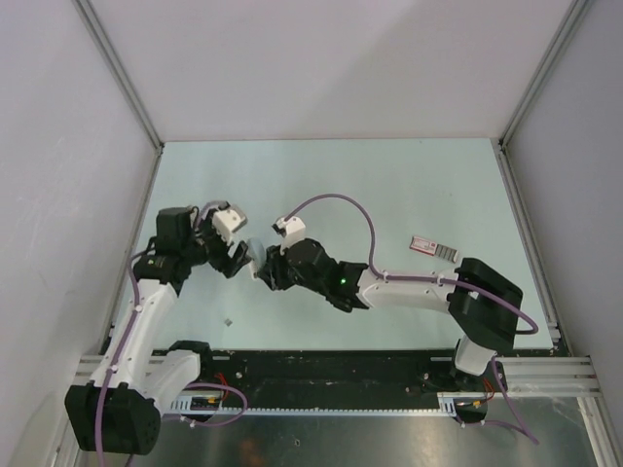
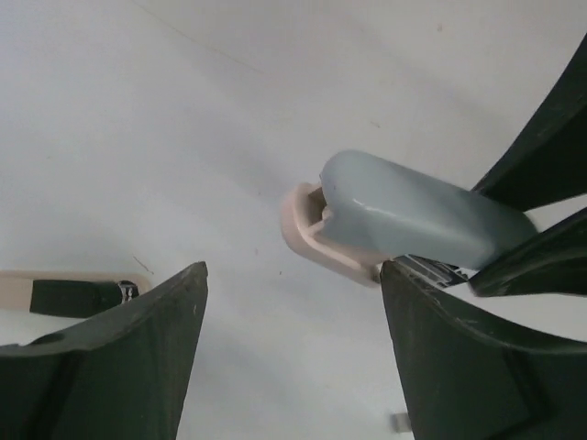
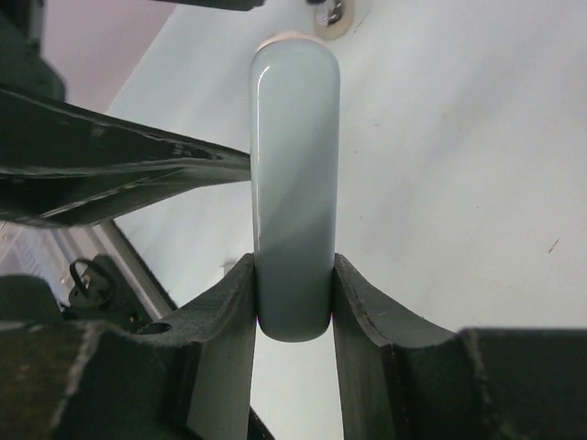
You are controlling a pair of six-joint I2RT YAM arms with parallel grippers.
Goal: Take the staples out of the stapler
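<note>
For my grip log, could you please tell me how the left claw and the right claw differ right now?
The left claw stands open, while the right claw is shut on the pale blue stapler. The left claw holds nothing; the right claw pinches the stapler by one end. Both are dark, two-fingered and face each other.

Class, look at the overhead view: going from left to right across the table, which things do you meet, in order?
left wrist camera → pale blue stapler → right wrist camera → pinkish-grey rectangular piece
</note>
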